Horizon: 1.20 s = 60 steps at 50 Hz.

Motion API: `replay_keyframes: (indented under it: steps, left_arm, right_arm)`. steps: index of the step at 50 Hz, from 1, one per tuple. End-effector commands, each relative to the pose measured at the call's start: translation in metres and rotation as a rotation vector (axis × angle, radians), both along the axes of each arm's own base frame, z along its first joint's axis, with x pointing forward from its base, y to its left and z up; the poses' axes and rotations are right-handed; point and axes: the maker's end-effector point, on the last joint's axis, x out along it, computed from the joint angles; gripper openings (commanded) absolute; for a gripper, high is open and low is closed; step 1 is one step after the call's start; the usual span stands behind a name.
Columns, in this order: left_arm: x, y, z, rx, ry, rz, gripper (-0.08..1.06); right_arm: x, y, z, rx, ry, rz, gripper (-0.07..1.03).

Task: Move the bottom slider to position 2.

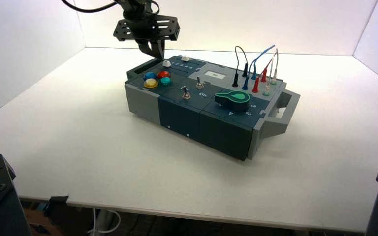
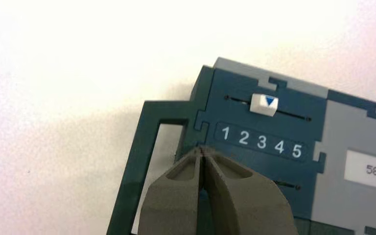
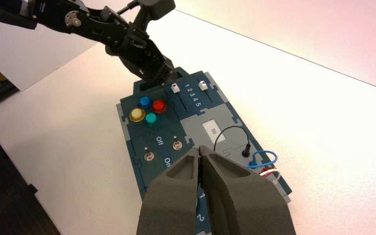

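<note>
The bottom slider point(image 1: 167, 63) is a tiny white knob at the far left end of the box point(image 1: 177, 105), next to the coloured buttons. In the right wrist view it point(image 3: 175, 88) stands beside the digit 1. My left gripper point(image 1: 157, 53) is shut and hangs just off that knob's end of the track. In the left wrist view its fingertips point(image 2: 203, 152) are pressed together below the digit 1, and they hide the bottom knob. Position 2 point(image 2: 243, 137) is printed in the row 1 to 5. My right gripper point(image 3: 199, 149) is shut and held back, well away from the sliders.
The twin white knob point(image 2: 264, 104) with a blue triangle sits on the other track, above the digits 2 and 3. Four round buttons point(image 1: 156, 78), two toggle switches point(image 1: 192, 87), a green knob point(image 1: 233, 98) and plugged wires point(image 1: 258, 73) fill the rest of the box.
</note>
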Motion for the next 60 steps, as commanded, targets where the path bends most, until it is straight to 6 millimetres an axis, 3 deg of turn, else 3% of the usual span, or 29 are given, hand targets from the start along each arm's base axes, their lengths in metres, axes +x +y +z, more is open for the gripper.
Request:
replay_keyframes:
  steps: [1,60]
  left_arm:
    - [0.006,-0.006,0.012,-0.015,-0.025,-0.004,-0.03]
    - [0.004,-0.018,0.011,-0.01,-0.019,-0.031,-0.03]
  right_arm:
    - [0.004,0.002,0.011,0.018,-0.019,-0.004,-0.02]
    - [0.004,0.002,0.01,0.016,-0.017,-0.003,-0.02]
